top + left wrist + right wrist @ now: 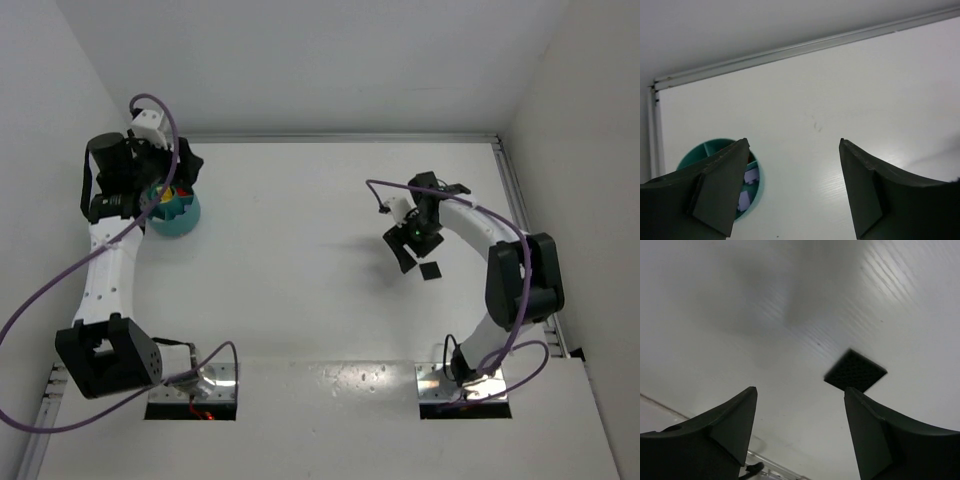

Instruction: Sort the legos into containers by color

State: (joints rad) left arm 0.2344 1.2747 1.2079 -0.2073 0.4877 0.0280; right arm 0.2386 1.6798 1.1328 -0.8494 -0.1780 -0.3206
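Note:
The teal bowl [182, 216] sits at the far left, partly under my left gripper [183, 168]. Red and yellow legos [169, 194] show inside it. In the left wrist view the bowl [710, 149] lies at the lower left, half hidden by the left finger [715, 190]. Two pale bricks [750, 176] lie in one compartment. My left gripper [793, 141] is open and empty, mostly over bare table beside the bowl. My right gripper [405, 254] is open and empty above the table on the right; it also shows in the right wrist view [800, 389]. I see one loose lego on the table.
A small flat black square [430, 270] lego lies on the table just right of my right gripper; it also shows in the right wrist view [855, 371]. A metal rail [340, 138] runs along the table's far edge. White walls close in the left, far and right sides.

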